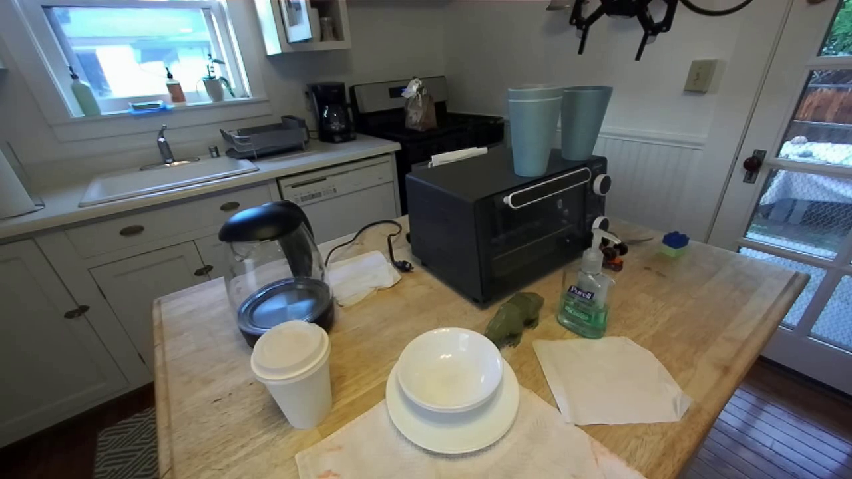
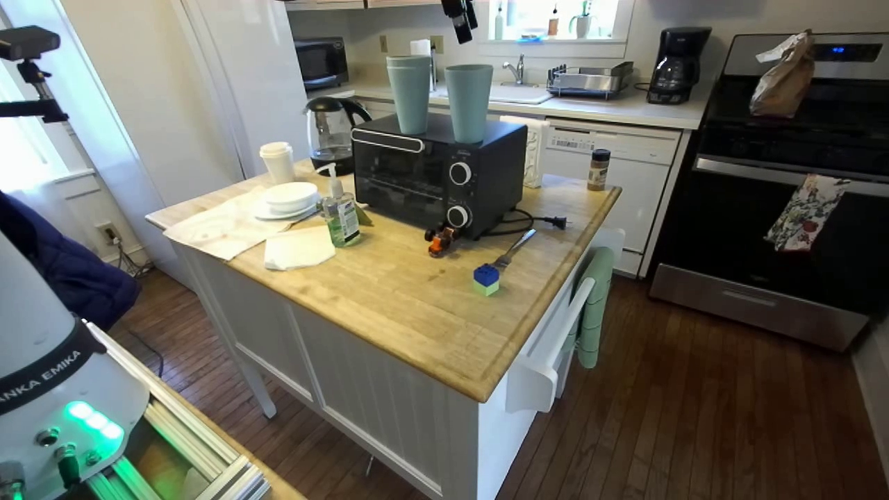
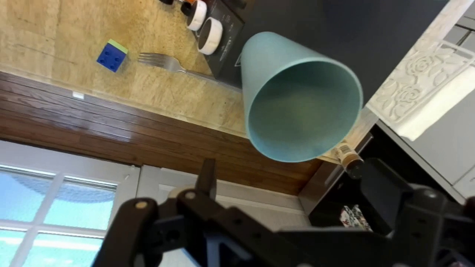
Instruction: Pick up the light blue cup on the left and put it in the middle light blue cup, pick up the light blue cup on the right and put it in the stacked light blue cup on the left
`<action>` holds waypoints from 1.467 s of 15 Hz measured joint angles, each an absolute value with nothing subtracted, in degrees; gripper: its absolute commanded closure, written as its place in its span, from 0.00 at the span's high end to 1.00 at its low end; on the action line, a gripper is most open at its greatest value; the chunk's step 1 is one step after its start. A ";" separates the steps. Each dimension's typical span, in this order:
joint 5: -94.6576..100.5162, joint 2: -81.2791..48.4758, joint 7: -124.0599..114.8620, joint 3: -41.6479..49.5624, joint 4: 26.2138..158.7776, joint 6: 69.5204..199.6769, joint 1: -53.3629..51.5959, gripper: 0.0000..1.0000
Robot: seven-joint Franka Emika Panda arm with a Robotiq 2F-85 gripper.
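Observation:
Two light blue cups are nested in a stack (image 1: 532,136) that stands upright on the black toaster oven; the stack also shows in an exterior view (image 2: 410,97). A single light blue cup (image 1: 584,124) stands upright beside it, near the knob side, and also shows in an exterior view (image 2: 469,104). In the wrist view the single cup (image 3: 274,55) shows its open, empty mouth; the stack is out of view there. My gripper (image 1: 610,54) is open and empty, above the single cup and apart from it. It also shows in an exterior view (image 2: 462,26) and the wrist view (image 3: 291,167).
The toaster oven (image 1: 452,233) stands on the wooden table (image 2: 389,292). A glass kettle (image 1: 273,266), a lidded white cup (image 1: 296,376), a bowl (image 1: 449,369) on a plate, and a sanitizer bottle (image 1: 586,299) stand around it. A blue-green block (image 2: 486,279) and fork (image 2: 512,251) lie near the knobs.

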State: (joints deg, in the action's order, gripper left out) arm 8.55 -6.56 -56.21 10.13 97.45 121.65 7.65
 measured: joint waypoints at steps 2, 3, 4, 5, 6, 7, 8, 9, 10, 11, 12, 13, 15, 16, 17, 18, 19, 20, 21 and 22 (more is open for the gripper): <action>8.10 -8.32 -56.04 10.76 96.15 119.05 8.20 1.00; 7.59 -9.19 -55.59 10.94 95.42 117.68 8.36 1.00; 6.86 -9.96 -55.02 11.05 94.69 116.27 8.49 1.00; 6.03 -10.76 -54.33 11.06 93.93 114.89 8.65 1.00; 5.17 -11.52 -53.68 11.06 93.13 113.62 8.75 1.00; 4.36 -12.30 -53.12 11.06 92.33 112.37 8.81 1.00; 3.74 -13.03 -52.69 11.06 91.54 111.38 8.84 1.00; 3.13 -13.80 -52.15 11.06 90.81 110.53 8.83 1.00; 2.42 -14.55 -51.57 11.05 90.05 109.75 8.83 1.00; 1.70 -15.36 -51.01 11.04 89.34 109.11 8.83 0.96; 1.04 -16.12 -50.53 11.02 88.66 108.55 8.83 0.74; 0.45 -16.93 -50.06 11.00 87.95 107.90 8.83 0.71; -0.78 -18.37 -49.85 10.98 86.57 106.71 8.83 0.61; -1.21 -18.94 -49.84 10.98 85.93 106.20 8.83 0.53; -1.55 -19.41 -49.84 10.97 85.28 105.70 8.83 0.47; -1.82 -19.68 -49.84 10.97 84.80 105.29 8.82 0.39; -2.03 -19.85 -49.85 10.97 84.32 104.96 8.82 0.33; -2.14 -19.94 -49.87 10.97 83.85 104.70 8.82 0.25; -2.20 -19.96 -49.89 10.97 83.48 104.46 8.82 0.19; -2.24 -19.96 -49.91 10.97 83.14 104.28 8.82 0.12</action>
State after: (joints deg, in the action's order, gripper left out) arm -2.24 -19.96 -49.91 10.97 83.14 104.28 8.82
